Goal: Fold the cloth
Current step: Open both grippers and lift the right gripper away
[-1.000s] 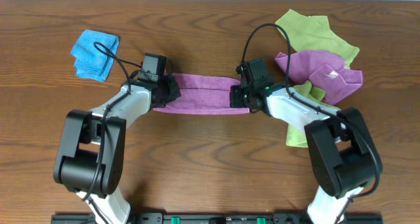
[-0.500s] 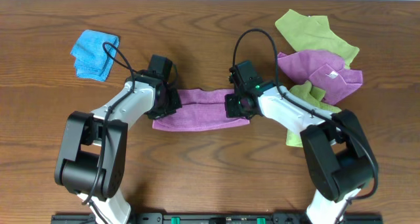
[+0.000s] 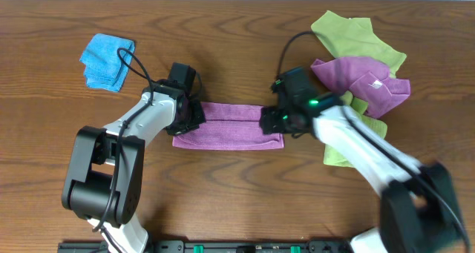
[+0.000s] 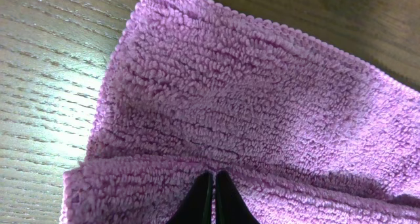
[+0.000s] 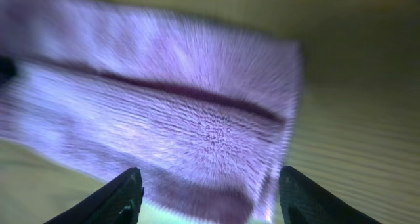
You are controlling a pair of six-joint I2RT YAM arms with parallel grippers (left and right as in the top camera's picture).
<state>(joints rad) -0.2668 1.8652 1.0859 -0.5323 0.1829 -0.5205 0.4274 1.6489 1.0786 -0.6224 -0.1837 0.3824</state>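
The cloth (image 3: 230,127) is a lilac-purple strip lying folded and flat on the wooden table between the two arms. My left gripper (image 3: 194,118) sits at its left end. In the left wrist view its fingertips (image 4: 214,175) are pressed together on a fold of the cloth (image 4: 249,99). My right gripper (image 3: 269,121) hovers over the cloth's right end. The right wrist view is blurred, but there the fingers (image 5: 121,194) stand wide apart above the cloth (image 5: 164,99), holding nothing.
A bright-blue folded cloth (image 3: 107,60) lies at the back left. At the back right, a second purple cloth (image 3: 364,79) rests on a heap of lime-green cloths (image 3: 356,34), with more green (image 3: 338,150) beneath my right arm.
Both grippers carried the cloth's edge over and laid it down. The right gripper has opened and let go, and its arm is swinging out to the right. The left gripper stays shut.
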